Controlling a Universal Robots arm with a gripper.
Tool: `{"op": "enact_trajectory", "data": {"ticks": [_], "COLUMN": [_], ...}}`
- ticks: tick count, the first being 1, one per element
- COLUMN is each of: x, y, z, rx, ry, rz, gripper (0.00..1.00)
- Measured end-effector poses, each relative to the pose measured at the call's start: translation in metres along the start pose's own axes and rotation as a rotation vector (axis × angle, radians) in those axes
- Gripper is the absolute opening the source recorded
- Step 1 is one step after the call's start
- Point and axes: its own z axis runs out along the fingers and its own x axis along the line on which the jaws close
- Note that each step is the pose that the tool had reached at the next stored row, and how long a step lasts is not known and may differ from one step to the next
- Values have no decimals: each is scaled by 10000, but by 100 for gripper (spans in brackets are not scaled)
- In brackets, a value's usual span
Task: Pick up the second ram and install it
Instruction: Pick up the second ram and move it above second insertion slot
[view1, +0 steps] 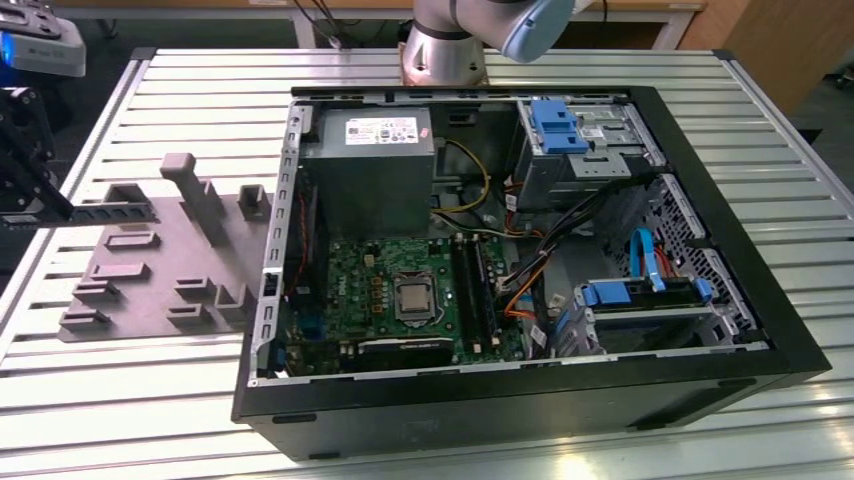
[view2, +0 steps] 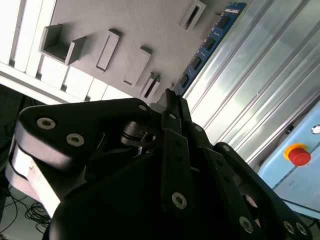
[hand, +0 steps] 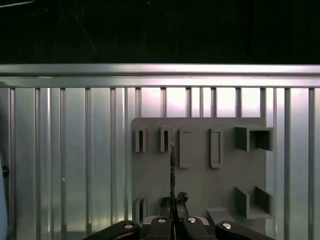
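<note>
**Step in hand:** pick-up, judged complete; installation not begun. Your black, link-jointed gripper (view2: 171, 102) has its fingers (view2: 176, 114) clenched on the second ram (view2: 212, 42), a long, thin, flat blue-green circuit-board stick with black chips.

**Location:** the stick is in the grasp above the grey moulded plastic tray (hand: 200, 182). In the exterior view the tray lies at the left, right up beside the open black metal computer case (view1: 534, 400).

**Next move calls for (judgement):** bring the stick's long edge parallel to a free narrow black plastic memory socket (view1: 467, 275) on the green motherboard (view1: 354, 285), then press evenly and straight.

**Materials:**
- Stick: rigid and thin, seen edge-on in the first wrist view (hand: 172, 160); likely intolerant of twisting.
- Tray: matt, with raised blocks and slots.
- Worktop (view1: 200, 70): ribbed, reflective aluminium slats.
</note>
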Motion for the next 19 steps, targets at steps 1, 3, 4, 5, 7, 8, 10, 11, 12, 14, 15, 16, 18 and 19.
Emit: {"op": "enact_trajectory", "data": {"ticks": [1,3,4,5,7,8,10,11,12,14,15,16,18,19], "x": [0,-1,-1,-2,-2,-2,-3,-3,-3,-4,-4,-5,-5,-6], "y": [0,-1,-1,-1,-2,-2,-3,-3,-3,-4,-4,-4,-5,-5], "z": [-15,-45,-59,-75,-106,-120,-151,-166,-180,-209,-224,-240,-272,-289], "rx": [2,7,9,11,14,16,20,20,22,24,25,27,29,28], "ry": [0,0,-1,-1,-1,0,-1,0,0,-1,-1,-1,-1,0], "rz": [0,0,0,0,0,0,0,-1,-1,0,-1,0,0,-1], "gripper": [14,14,14,14,14,14,14,14,14,14,14,14,14,14]}}
